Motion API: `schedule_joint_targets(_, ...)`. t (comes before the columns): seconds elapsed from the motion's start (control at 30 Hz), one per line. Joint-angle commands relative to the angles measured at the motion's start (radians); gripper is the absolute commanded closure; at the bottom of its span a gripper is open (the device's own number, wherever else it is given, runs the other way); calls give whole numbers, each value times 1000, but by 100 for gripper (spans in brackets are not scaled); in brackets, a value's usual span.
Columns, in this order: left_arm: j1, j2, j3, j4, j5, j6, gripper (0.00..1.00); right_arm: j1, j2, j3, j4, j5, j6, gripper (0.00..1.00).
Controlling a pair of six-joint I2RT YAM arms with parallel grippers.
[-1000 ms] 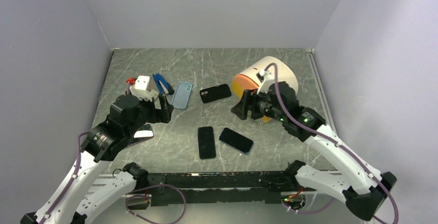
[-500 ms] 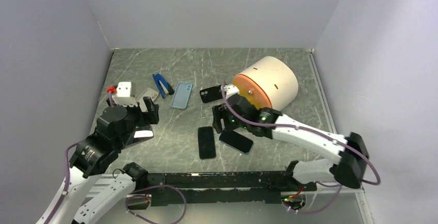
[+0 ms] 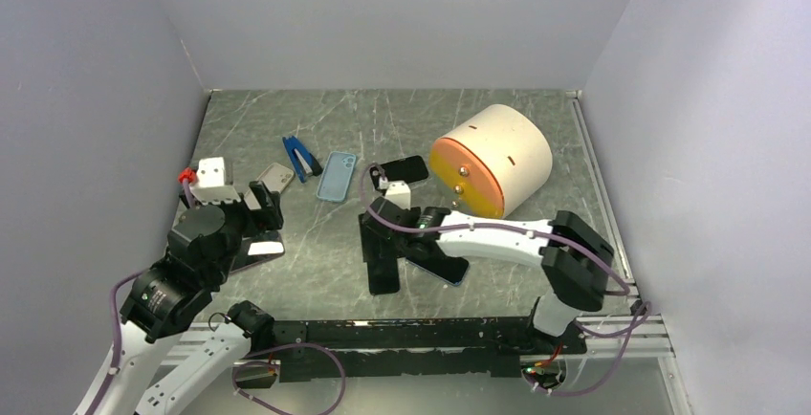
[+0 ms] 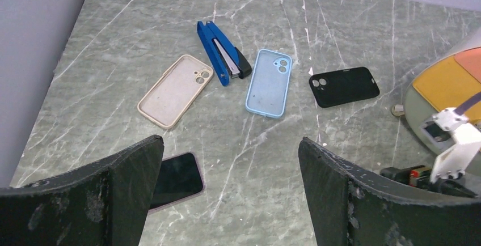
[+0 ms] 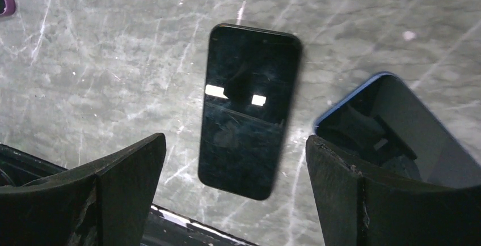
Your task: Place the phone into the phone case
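Three phones lie flat on the grey marbled table (image 3: 268,114), and my right gripper (image 5: 233,144) hangs over one of them: the black slab phone (image 5: 249,110), screen up, near the middle of the near edge. The jaws are spread wide, one finger outside each long edge, nothing held.

I judge this phone stiff, glassy and slick, with some weight for its thinness. Lying flat, it offers little to bite. I'd take it across the narrow width, on the side rims near mid-length, and keep off the glass. A skewed squeeze could make it squirt out.

Just beside it on the right lies the dark phone with a blue rim (image 5: 391,127), angled, one corner close to the black one. One finger must drop into that gap, and it looks tight.

My left gripper (image 4: 230,144) is also spread and empty, over the table's left side, with a pink-rimmed phone (image 4: 176,181) under one finger. Towards the far edge sit a beige phone case (image 4: 176,90), a blue stapler (image 4: 223,53), a light blue phone case (image 4: 269,83) and a black phone case (image 4: 344,86). The stapler lies between the beige and light blue ones. A cream drum with an orange face (image 3: 497,157) stands on the right side, near the black case. Which case fits, I cannot tell.
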Motion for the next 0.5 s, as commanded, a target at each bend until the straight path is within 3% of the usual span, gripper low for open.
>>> schedule_joint_targets(0.0, -2, -7, 5, -9, -48, -18, 6, 39, 82, 97, -17, 60, 83, 4)
schedule_joint_targets(0.47, -2, -92, -6, -9, -111, -35, 6, 51, 209, 168, -91, 87, 131, 4)
